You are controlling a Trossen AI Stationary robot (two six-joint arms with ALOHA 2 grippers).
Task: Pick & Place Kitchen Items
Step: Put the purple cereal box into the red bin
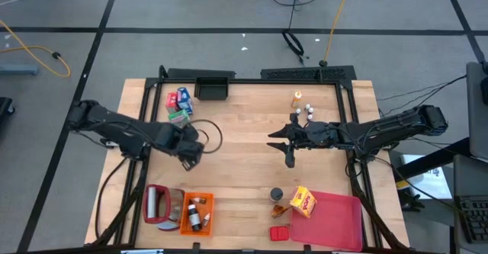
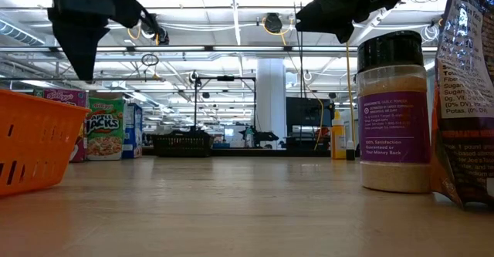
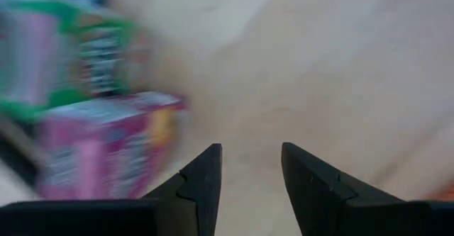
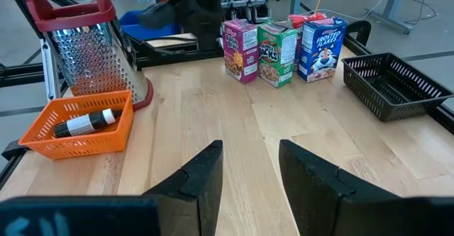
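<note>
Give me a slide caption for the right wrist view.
Right gripper, open and empty, faces three cereal boxes, a grater and an orange crate.

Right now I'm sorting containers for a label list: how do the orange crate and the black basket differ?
The orange crate holds a white-capped bottle; the black basket looks empty. The crate sits beside the metal grater, the basket beyond the cereal boxes. Both are open-topped, perforated rectangles resting on the wooden table.
</note>
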